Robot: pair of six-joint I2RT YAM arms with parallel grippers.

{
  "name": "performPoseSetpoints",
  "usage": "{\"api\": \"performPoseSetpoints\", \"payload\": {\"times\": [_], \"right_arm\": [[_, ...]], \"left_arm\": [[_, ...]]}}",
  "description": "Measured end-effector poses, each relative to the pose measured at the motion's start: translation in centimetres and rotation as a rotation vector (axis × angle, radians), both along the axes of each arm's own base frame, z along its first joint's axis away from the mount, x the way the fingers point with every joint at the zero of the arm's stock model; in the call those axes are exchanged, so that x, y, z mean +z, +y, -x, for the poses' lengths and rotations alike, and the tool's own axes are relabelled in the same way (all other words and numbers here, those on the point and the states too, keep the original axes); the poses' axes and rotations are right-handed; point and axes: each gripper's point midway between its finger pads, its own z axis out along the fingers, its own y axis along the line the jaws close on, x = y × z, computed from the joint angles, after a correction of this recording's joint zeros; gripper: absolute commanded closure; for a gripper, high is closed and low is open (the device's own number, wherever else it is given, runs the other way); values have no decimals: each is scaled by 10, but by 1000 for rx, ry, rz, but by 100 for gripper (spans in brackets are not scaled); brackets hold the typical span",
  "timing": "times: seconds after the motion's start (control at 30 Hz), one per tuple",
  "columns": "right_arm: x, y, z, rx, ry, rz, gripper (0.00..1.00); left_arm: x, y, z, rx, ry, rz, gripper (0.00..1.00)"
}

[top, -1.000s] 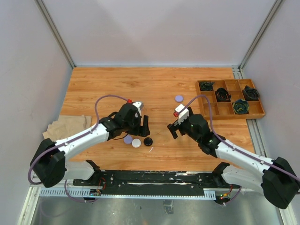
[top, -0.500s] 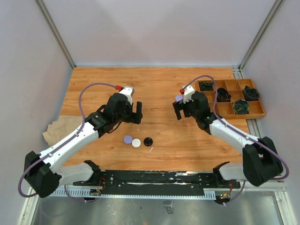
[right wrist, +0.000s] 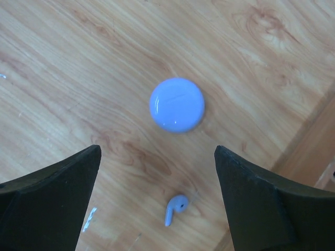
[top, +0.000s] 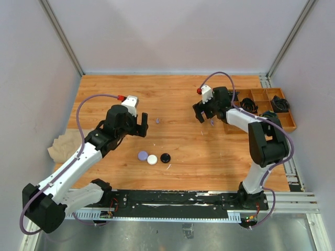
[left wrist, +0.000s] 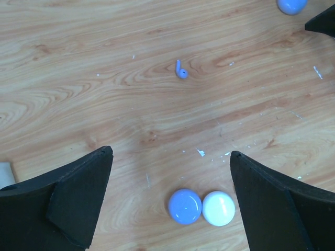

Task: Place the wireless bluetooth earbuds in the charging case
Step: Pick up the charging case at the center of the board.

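Left claw (left wrist: 170, 153): wide open, empty, near 1 lavender earbud (left wrist: 181, 69).
Right claw (right wrist: 157, 149): wide open, empty, over lavender case (right wrist: 177, 105) and 2nd earbud (right wrist: 175, 208).
Progress: nothing inserted yet; both earbuds lie loose on the table (top: 178, 94).

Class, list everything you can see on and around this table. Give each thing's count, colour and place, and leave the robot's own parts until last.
Round puck-like cases: four. The lavender case, white case and black case sit in a row, front middle. A second lavender case lies below the right gripper.
Tiny stemmed earbuds: two, lavender. One earbud ahead of the left gripper, the other earbud near the second lavender case.
Wooden compartment tray: one, brown, far right.
Coiled cables: at least three, black, in the tray.
Crumpled cloth: one, beige, left edge.
Wooden table: one, light brown.
Left gripper, right gripper: black, both open.
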Motion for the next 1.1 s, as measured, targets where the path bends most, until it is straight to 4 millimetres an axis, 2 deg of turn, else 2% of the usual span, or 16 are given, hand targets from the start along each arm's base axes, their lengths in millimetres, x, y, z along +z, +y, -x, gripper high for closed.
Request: {"api": "performPoseSetpoints", "payload": {"times": [0.2, 0.4, 0.63, 1.1], "right_arm": [[-4, 2, -29, 68, 25, 48, 13], [-11, 5, -45, 123, 72, 94, 17], [-43, 6, -39, 179, 200, 132, 23], [-46, 9, -37, 223, 257, 140, 55]], "left_arm": [[2, 14, -7, 34, -9, 19, 1], [3, 13, -5, 23, -23, 36, 1], [4, 12, -6, 12, -28, 46, 3], [1, 8, -3, -17, -16, 65, 5]]}}
